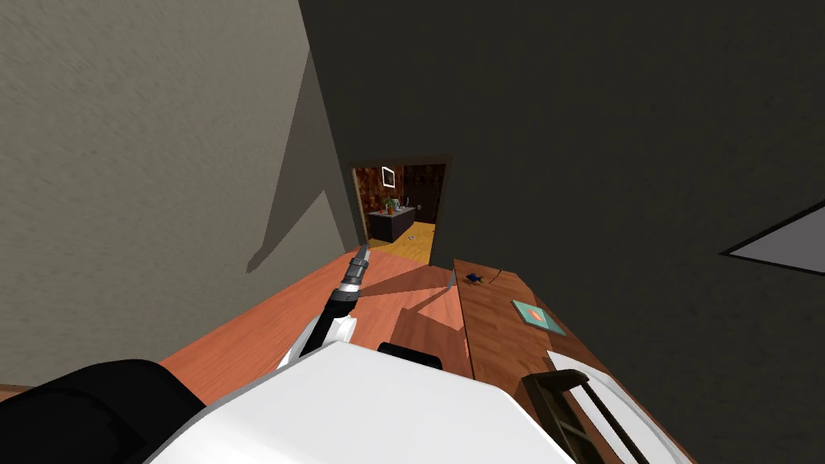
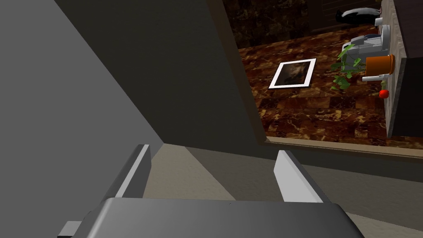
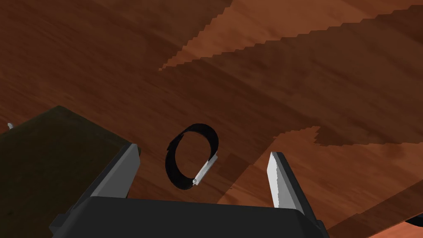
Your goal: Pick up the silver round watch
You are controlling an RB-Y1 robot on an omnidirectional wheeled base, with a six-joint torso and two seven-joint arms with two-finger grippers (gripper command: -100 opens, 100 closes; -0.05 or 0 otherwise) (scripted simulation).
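Right arm at approach: my right end effector [image 3: 203,151], wide open and empty, frames the watch [image 3: 205,169], a dark loop with a silver case lying between its blades on brown wood, probably the bench [image 3: 289,62]. My left end effector [image 2: 210,159], also open and empty, is the farther one.

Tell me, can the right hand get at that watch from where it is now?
Probably yes. The right gripper is open, and the watch sits on the wood surface just ahead, in line with the gap between its fingers, with nothing in between.
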